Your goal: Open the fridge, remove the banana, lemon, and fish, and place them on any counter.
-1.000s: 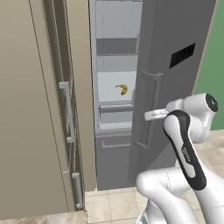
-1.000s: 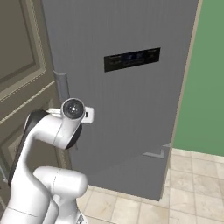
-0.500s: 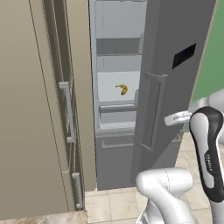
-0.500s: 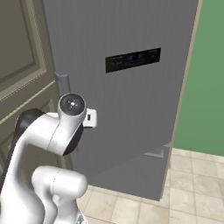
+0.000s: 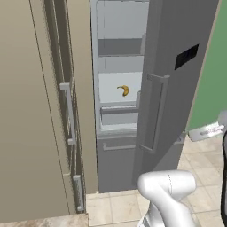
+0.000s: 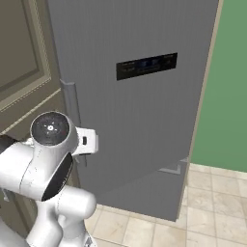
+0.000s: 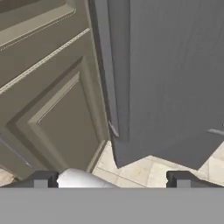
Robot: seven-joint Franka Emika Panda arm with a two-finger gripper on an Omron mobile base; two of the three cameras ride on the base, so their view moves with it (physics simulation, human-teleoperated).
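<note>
The grey fridge stands with its door swung partly open, so the pale shelved inside shows. A small yellow banana lies on the middle shelf. The lemon and the fish are out of view. My gripper is open with nothing between its fingers. It hangs a short way off the door's outer face, facing the vertical bar handle without touching it. From the left base view the gripper is at the far right, well clear of the handle. A strip of counter shows at the bottom left.
Tall beige panelled cabinets with bar handles stand left of the fridge, close to the open gap. A green wall lies to the right over a tiled floor. The door carries a dark display panel.
The gripper has opened, let go of the door handle, and drawn back to the right, away from the door. The door stays ajar.
</note>
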